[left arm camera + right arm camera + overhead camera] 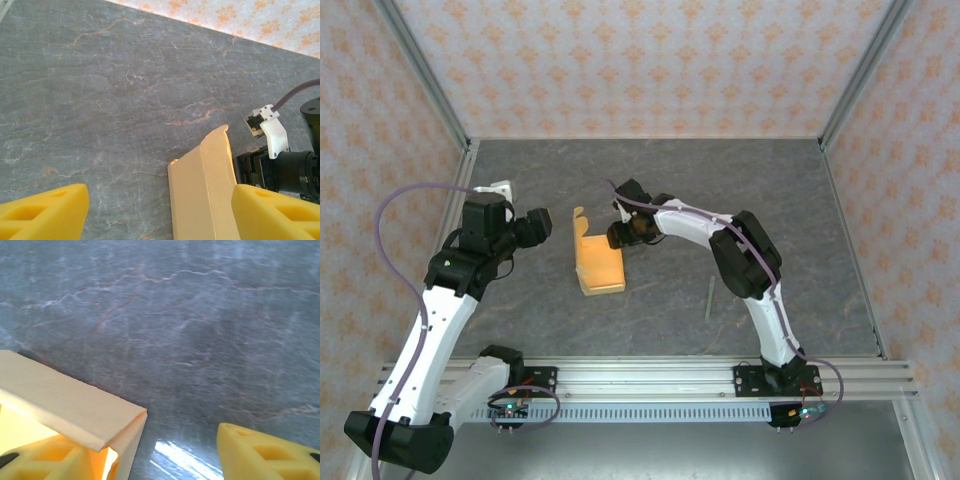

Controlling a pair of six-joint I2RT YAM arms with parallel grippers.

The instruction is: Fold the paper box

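Inside patterned walls (620, 60), the grey table (740, 180) carries the paper box (601, 268) centrally from above; the left wrist view has the left claw (160, 200) open and empty beside it, and the right wrist view the right claw (145, 442) spread astride its wall, seemingly to crease it.

Thin greenish stick (709, 298) lying on grey marbled table (770, 190), orange-patterned walls (640, 60) around
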